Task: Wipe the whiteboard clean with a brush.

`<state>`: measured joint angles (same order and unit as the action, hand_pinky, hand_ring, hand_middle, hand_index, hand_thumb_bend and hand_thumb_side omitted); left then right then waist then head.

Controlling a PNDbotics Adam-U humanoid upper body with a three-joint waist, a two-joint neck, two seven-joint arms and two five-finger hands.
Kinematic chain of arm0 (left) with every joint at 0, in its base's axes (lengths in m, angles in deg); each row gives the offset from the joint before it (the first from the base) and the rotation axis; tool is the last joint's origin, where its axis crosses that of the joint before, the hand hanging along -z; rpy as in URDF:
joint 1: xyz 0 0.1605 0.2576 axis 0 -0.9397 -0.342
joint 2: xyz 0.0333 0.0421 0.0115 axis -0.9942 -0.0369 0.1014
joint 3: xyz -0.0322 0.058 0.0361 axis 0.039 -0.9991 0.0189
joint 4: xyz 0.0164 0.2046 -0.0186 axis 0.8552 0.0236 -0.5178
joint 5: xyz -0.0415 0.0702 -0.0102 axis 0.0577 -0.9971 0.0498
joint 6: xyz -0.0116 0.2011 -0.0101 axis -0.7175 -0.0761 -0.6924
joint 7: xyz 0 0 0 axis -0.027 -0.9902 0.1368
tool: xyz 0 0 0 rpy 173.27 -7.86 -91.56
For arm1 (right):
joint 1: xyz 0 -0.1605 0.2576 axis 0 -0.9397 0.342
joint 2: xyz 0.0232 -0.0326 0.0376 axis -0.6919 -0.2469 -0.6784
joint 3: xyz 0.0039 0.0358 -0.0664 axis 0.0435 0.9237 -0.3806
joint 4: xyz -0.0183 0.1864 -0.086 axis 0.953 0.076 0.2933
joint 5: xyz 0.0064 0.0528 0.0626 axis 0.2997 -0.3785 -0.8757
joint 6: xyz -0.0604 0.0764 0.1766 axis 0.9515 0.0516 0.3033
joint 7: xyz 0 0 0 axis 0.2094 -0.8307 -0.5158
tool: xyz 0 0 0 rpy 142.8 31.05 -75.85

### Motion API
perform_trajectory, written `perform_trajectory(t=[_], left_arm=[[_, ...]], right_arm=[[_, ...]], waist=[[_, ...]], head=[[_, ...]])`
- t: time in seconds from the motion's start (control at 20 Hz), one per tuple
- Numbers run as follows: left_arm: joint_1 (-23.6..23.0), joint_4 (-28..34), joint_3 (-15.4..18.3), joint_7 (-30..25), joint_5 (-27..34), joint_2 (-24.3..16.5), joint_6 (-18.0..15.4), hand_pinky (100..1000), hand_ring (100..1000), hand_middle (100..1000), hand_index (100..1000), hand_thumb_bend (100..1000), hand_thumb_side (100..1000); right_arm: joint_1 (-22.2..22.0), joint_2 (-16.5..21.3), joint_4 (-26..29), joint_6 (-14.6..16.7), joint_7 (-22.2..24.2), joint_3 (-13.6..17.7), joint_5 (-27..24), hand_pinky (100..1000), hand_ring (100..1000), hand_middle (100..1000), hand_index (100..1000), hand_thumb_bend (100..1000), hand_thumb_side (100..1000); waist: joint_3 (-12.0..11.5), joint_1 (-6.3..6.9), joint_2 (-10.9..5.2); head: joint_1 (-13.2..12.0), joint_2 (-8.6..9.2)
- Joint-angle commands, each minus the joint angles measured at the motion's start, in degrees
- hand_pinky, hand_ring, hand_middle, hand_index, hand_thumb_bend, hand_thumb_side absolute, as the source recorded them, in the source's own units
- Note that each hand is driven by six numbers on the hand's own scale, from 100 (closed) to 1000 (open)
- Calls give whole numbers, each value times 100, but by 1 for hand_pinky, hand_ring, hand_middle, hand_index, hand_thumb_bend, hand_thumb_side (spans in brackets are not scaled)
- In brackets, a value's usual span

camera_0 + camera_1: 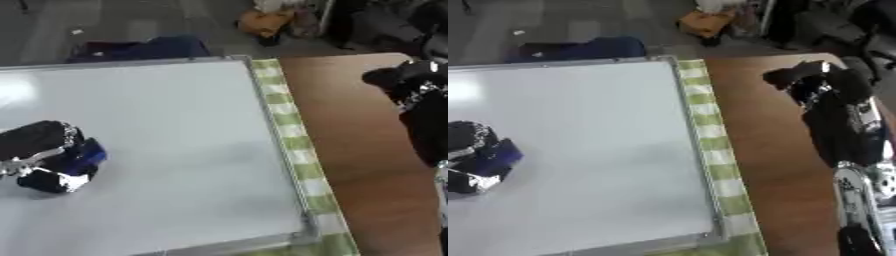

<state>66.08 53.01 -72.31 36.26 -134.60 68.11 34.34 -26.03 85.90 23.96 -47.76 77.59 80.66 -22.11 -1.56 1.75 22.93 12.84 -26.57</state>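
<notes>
Glossy whiteboard (175,150), metal frame; matt wood table (367,140).

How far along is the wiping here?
Done: the whiteboard shows no marks in either view. In hand: the left hand grips a blue brush on the board's left side. The right hand hangs over the table. Little seems left.

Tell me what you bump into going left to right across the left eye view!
Robot's left hand holding a blue brush → white whiteboard with a silver frame → green-and-white checked cloth → brown wooden table → robot's black right hand.
</notes>
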Motion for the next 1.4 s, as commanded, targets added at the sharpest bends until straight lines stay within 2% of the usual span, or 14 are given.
perform_trajectory(t=[0.05,0.5,0.9,1.1,1.4], left_arm=[[-2,269,-203,-508,401,-155,-295,418,315,169,144,100,602],[-247,944,-664,-1004,1251,-523,-328,422,320,174,144,100,603],[-331,1181,-741,-1198,1518,-637,-328,425,321,175,144,100,601],[-409,1513,-941,-1265,1725,-692,-328,424,320,174,144,100,600],[-519,1937,-1279,-1668,2116,-803,-328,422,322,174,143,101,592]], right_arm=[[68,111,82,5,-31,27,-45,839,729,517,638,438,774],[69,122,82,13,-68,27,-74,838,730,519,639,431,787],[67,124,82,35,-86,25,-83,838,730,519,639,435,791],[70,118,82,49,-94,24,-86,838,730,519,639,433,789],[70,117,82,56,-99,17,-95,838,730,519,638,433,788]], waist=[[14,-11,-142],[7,-28,-175],[3,-61,-169],[5,-79,-150],[16,-81,-145]], head=[[23,32],[30,17],[33,32],[33,43],[30,56]])
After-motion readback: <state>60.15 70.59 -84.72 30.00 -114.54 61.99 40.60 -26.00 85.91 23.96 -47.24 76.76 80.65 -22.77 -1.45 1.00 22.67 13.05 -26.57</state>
